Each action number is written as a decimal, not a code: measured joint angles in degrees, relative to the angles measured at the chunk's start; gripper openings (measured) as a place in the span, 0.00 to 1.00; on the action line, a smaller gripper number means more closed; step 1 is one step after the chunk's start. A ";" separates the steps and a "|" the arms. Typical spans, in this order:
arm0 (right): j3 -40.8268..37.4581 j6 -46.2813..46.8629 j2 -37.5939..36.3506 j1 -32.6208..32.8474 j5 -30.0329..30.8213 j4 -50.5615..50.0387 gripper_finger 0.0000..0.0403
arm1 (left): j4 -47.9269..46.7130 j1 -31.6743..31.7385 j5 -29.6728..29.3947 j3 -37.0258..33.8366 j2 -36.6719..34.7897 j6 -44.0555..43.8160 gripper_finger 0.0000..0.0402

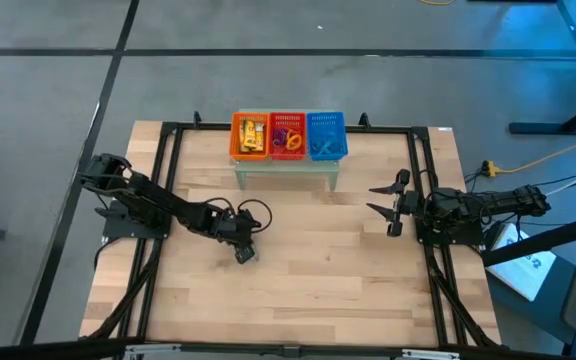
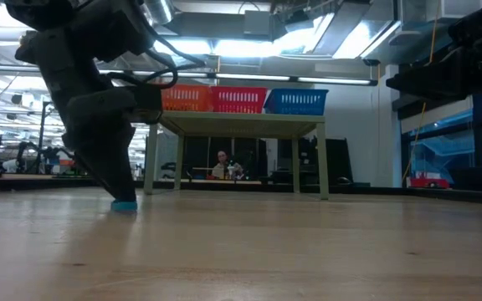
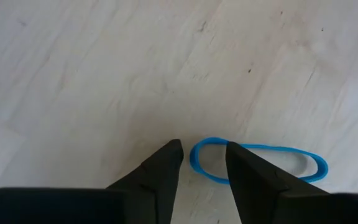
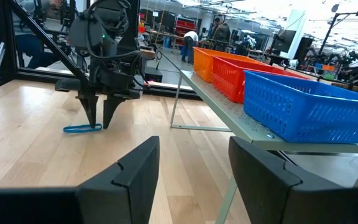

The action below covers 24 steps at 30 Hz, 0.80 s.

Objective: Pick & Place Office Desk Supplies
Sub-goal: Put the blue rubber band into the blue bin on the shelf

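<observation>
A thin blue loop (image 3: 260, 163), one of the office desk supplies, lies flat on the wooden table (image 1: 318, 270), left of the middle. My left gripper (image 3: 204, 146) points down over it with its fingers open. One end of the loop (image 3: 199, 155) lies in the gap between the fingertips, which stand at the table top (image 2: 124, 201). The right wrist view shows the same loop (image 4: 82, 128) beside those fingers. My right gripper (image 1: 370, 198) waits open and level at the table's right side, touching nothing. My left gripper comes at the loop from above, pointing steeply down, with its fingers across the loop's end. One finger (image 3: 247, 180) covers part of the band; I cannot tell whether the fingers touch it. The loop lies flat on the table.
A small raised stand (image 1: 286, 165) at the far middle carries an orange basket (image 1: 250, 135), a red basket (image 1: 287, 135) and a blue basket (image 1: 326, 135), each with small items inside. A black frame (image 1: 168, 200) runs along the table's sides. Bare wood lies between the arms.
</observation>
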 joint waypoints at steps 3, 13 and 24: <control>0.00 0.00 0.00 0.00 0.00 0.00 0.48 | -0.21 -0.55 -0.76 0.04 0.01 0.71 0.33; 0.00 0.20 0.00 0.00 0.00 0.00 0.48 | -0.36 -0.62 0.28 0.01 0.02 2.14 0.05; 0.00 0.17 0.01 -0.01 -0.02 -0.02 0.48 | 3.98 0.21 5.27 -0.48 -3.95 0.72 0.00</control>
